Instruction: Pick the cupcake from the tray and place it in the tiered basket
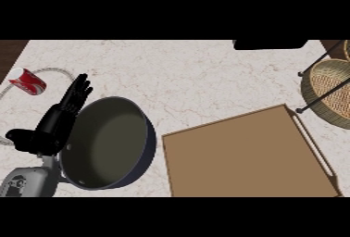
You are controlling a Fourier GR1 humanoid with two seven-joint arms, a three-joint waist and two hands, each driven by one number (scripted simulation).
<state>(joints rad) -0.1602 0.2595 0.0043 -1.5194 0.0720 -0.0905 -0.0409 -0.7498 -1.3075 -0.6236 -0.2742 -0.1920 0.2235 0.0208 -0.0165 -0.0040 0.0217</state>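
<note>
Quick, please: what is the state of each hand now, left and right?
Left hand: open, fingers straight, holding nothing, resting beside the pan.
Right hand: not in view, so it cannot be told.

Left hand [58, 121] open at left beside pan [109, 141]; bare tray [246, 155] lower right, tiered basket [331, 90] upper right on worktop [191, 78]

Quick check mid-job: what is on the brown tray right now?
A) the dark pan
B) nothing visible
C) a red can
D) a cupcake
B: the tray shows only bare brown surface; the pan sits on the counter to its left, and the red can lies far left.
</note>
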